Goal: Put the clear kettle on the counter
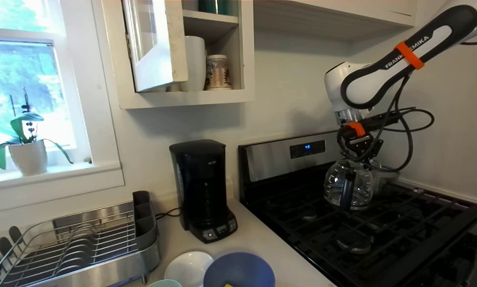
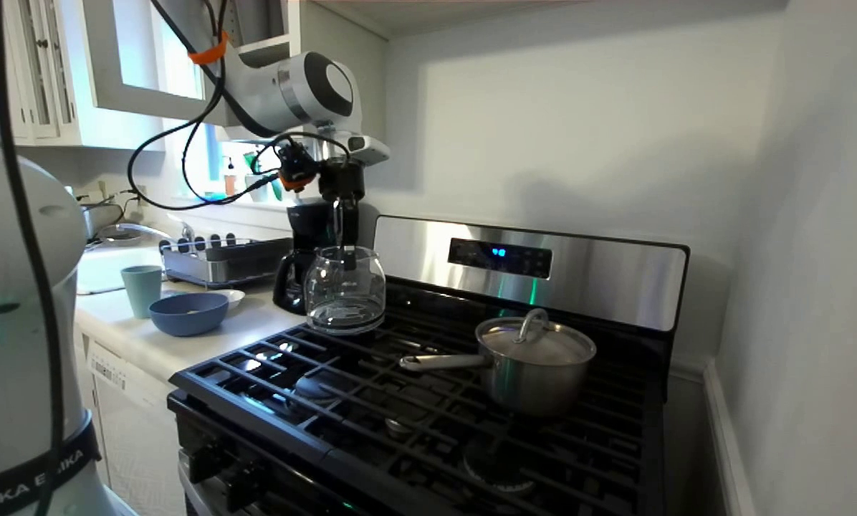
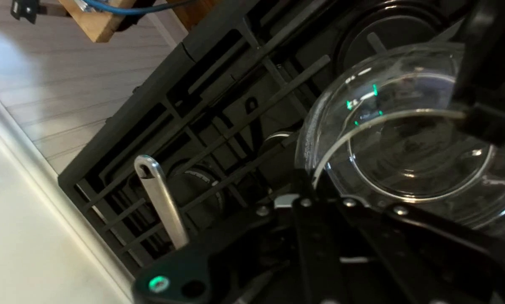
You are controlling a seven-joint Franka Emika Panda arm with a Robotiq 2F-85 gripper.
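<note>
The clear kettle is a rounded glass pot with a black handle and an open top; no lid shows. It also appears in an exterior view and in the wrist view. My gripper is above it, with its fingers pinched on the kettle's rim; it shows too in an exterior view and in the wrist view. The kettle hangs roughly upright, held over the black stove top. The whitish counter lies beside the stove and shows in an exterior view.
The black coffee maker stands on the counter near the stove. A blue bowl, a white plate, a green cup and a dish rack are also there. A lidded steel pot sits on the stove.
</note>
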